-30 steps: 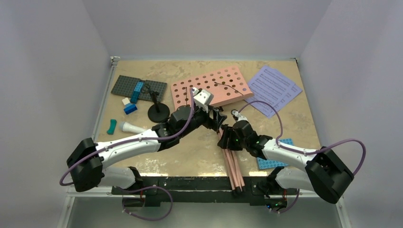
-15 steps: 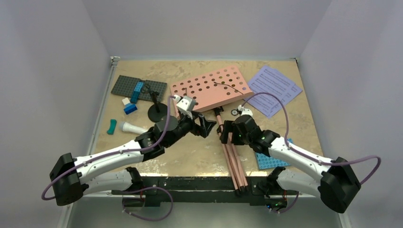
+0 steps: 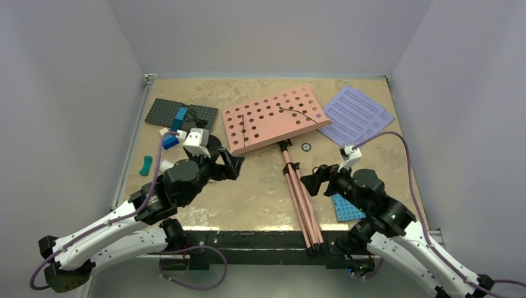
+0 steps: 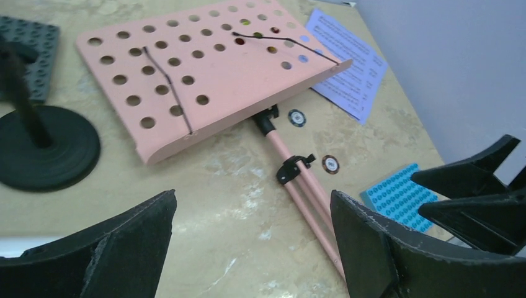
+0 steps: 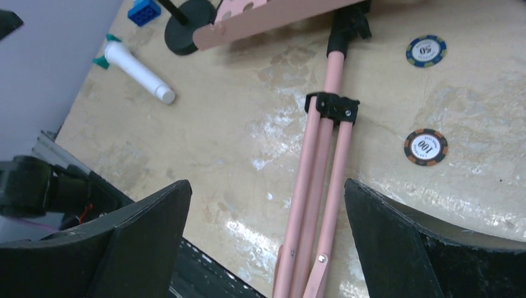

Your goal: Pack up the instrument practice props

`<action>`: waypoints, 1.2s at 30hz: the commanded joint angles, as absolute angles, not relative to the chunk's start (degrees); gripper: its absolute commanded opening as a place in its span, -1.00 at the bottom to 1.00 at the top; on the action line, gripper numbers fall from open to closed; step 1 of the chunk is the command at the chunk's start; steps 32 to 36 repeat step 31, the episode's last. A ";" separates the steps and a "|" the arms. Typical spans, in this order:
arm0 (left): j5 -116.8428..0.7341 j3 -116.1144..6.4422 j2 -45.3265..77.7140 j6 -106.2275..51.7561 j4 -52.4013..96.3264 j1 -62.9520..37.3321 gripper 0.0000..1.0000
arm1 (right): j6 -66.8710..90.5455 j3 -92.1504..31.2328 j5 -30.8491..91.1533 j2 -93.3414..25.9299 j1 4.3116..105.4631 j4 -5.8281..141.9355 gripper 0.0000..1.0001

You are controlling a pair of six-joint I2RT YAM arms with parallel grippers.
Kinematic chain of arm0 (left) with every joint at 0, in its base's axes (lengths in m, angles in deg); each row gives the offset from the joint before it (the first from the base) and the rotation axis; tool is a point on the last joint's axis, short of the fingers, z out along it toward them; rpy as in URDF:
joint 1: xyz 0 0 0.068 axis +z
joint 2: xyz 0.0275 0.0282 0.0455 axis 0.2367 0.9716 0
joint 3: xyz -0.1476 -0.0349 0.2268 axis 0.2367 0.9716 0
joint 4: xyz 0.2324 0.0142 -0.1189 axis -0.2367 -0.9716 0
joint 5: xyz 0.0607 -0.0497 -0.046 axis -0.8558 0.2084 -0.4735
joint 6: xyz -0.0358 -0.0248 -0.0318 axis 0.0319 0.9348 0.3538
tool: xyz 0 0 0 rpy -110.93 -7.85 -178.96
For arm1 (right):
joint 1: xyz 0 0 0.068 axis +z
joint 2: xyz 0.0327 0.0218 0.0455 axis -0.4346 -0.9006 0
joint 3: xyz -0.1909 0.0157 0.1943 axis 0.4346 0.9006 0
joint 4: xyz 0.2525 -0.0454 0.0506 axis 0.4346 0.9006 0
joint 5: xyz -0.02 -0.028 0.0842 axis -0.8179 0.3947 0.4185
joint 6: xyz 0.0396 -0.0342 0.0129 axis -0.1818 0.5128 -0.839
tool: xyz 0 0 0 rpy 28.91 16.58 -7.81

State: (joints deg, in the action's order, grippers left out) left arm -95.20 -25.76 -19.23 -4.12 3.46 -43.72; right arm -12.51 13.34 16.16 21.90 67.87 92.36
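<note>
Left gripper: jaws apart, empty, hovering at 8 o'clock of pink music stand.
Right gripper: jaws apart, empty, just at 3 o'clock of stand's folded legs, aimed at them.
Stand lies flat on bench, hole-dotted desk toward 12 o'clock, legs toward 6 o'clock.
Lavender sheet-music pages at 3 o'clock of desk, meeting its corner.
Black mic stand upright at 9 o'clock of desk.
Microphone lying flat at 8 o'clock.
</note>
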 commanded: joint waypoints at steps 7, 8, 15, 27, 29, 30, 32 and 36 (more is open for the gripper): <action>-106.74 -28.26 -29.78 13.15 -24.94 -43.88 1.00 | -9.05 17.61 18.21 32.70 68.30 91.84 0.97; -107.44 -28.42 -30.33 14.87 -26.85 -43.88 1.00 | -8.82 17.56 17.67 33.24 68.30 91.55 0.97; -109.14 -30.47 -29.99 21.22 -37.24 -43.88 1.00 | -8.33 15.81 16.38 33.22 68.30 93.04 0.97; -107.51 -28.96 -31.79 20.70 -37.09 -43.88 0.99 | -8.51 15.60 15.94 30.60 68.30 92.61 0.97; -107.45 -28.51 -32.19 19.92 -36.50 -43.88 0.98 | -8.59 15.61 15.68 30.58 68.30 92.44 0.97; -107.58 -28.45 -32.23 19.90 -36.48 -43.88 0.98 | -8.58 15.56 15.66 30.48 68.30 92.29 0.97; -107.72 -28.66 -32.24 19.71 -36.52 -43.88 0.98 | -8.64 15.48 15.66 30.43 68.29 92.25 0.97; -107.72 -28.66 -32.24 19.71 -36.52 -43.88 0.98 | -8.64 15.48 15.66 30.43 68.29 92.25 0.97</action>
